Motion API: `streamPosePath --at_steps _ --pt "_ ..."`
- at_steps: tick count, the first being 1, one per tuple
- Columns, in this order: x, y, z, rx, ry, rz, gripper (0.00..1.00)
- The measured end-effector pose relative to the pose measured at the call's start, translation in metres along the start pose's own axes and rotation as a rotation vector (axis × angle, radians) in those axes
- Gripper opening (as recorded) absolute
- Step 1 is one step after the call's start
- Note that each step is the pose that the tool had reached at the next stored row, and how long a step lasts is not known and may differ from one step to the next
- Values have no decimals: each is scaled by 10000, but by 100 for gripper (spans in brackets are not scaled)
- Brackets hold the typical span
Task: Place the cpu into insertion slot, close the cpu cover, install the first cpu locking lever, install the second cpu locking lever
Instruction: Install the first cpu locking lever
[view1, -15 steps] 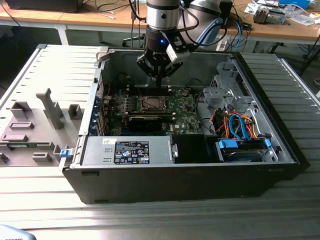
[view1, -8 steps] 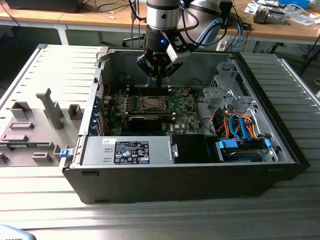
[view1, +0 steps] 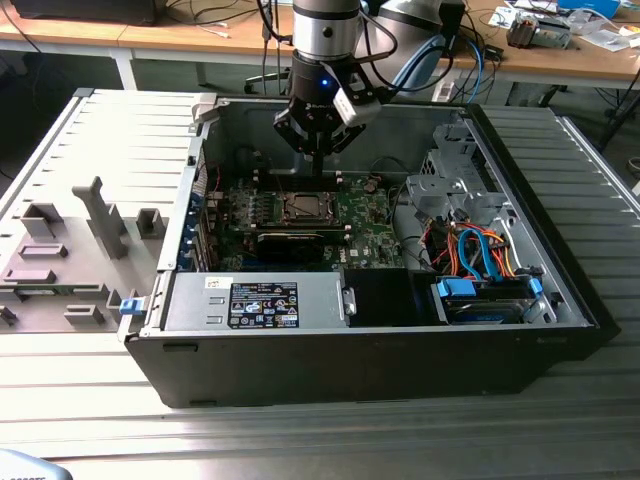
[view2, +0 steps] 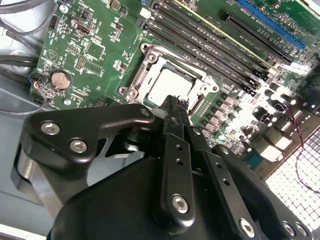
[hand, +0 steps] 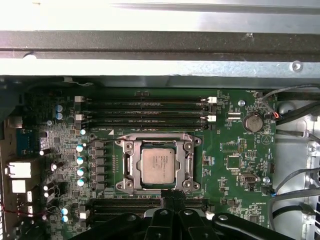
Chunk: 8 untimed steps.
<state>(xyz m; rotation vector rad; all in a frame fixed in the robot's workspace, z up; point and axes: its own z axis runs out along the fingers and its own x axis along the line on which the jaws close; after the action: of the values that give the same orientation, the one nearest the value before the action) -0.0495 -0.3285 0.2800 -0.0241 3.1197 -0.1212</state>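
First wrist view is showing the cpu (hand: 158, 166) lying flat in the slot (hand: 131, 167), with the cover (hand: 159, 143) closed around it as a metal frame and the chip's grey top showing through its window. My own fingers are cutting off the slot's near edge there, so I cannot tell how any lever is sitting. My gripper (hand: 171, 196) is hanging just over that edge, jaws pressed together and holding nothing. In the second wrist view my gripper (view2: 176, 107) is hiding the cpu's (view2: 167, 86) near corner. In the exterior view I am hovering inside the open case (view1: 560, 260), gripper (view1: 316, 165) above the board (view1: 365, 215), near its rear edge; the slot (view1: 303, 207) is small there.
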Motion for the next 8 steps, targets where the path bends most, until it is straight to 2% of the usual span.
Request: streamPosePath --at_steps 8 --pt "0 0 0 -2 -7 -86 11"
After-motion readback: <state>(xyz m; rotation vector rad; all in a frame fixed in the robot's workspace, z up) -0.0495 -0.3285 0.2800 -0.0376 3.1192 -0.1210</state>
